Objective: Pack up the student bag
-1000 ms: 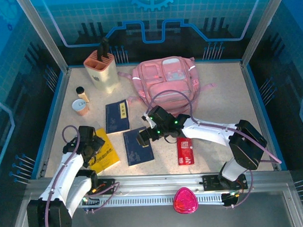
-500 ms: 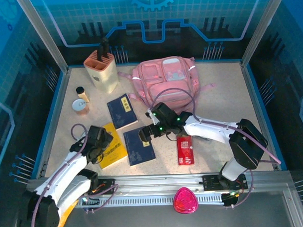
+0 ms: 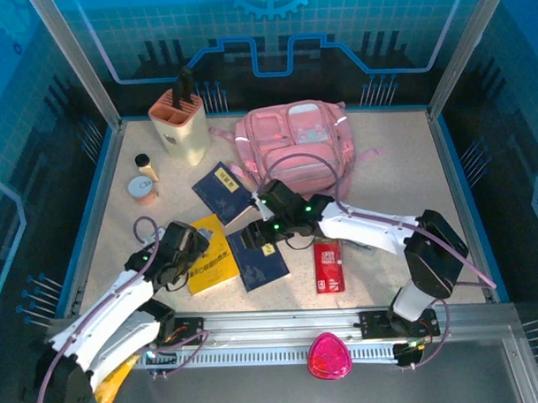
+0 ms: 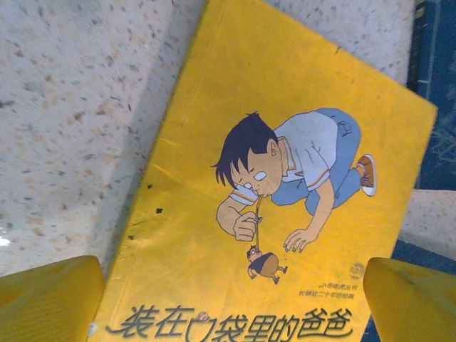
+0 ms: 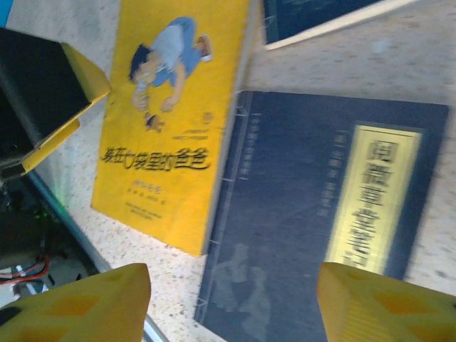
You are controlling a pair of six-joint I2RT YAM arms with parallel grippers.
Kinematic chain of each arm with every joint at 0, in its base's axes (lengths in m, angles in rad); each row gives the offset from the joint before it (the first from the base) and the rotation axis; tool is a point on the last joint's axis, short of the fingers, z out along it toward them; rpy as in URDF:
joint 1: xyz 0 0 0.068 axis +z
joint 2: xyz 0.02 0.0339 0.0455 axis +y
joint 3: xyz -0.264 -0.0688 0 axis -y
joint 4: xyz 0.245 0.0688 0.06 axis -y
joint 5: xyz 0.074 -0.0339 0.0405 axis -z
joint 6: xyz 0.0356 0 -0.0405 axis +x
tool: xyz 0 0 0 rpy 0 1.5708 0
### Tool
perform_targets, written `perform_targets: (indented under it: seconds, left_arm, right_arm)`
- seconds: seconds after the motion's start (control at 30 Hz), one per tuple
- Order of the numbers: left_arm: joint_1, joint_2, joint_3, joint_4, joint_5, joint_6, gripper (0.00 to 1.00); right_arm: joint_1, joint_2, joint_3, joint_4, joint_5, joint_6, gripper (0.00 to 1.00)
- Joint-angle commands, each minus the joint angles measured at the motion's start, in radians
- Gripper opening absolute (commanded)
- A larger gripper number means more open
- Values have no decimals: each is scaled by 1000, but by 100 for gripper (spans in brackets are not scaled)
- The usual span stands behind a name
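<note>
Two end effectors over books, student bag behind.
The left end effector (image 4: pixel 234 298), fingers spread wide and empty, hangs above a yellow cartoon book (image 3: pixel 209 265); a dark blue book (image 3: pixel 260 260) lies against it, under the open, empty right end effector (image 5: pixel 235 299); the pink student bag (image 3: pixel 293 143) rests at the worktop's (image 3: pixel 392 184) far middle.
</note>
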Motion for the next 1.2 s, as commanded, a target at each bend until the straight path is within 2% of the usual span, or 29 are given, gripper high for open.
perform_targets:
  seconds: [0.0, 0.3, 0.47, 0.8, 1.17]
  left_arm:
    - [19, -69, 4, -118, -37, 67, 91]
    - [62, -154, -24, -163, 0, 127, 94]
    - [99, -149, -35, -135, 17, 163, 99]
    - [221, -140, -61, -66, 133, 212, 99]
    - [309, -104, -60, -51, 163, 236, 99]
  right_arm:
    - [49, 88, 72, -44, 2, 39, 61]
    - [89, 292, 217, -49, 56, 53, 58]
    - [103, 342, 259, -45, 78, 52, 57]
    - [114, 464, 376, -104, 92, 33, 59]
    - [144, 568, 518, -158, 55, 12, 57]
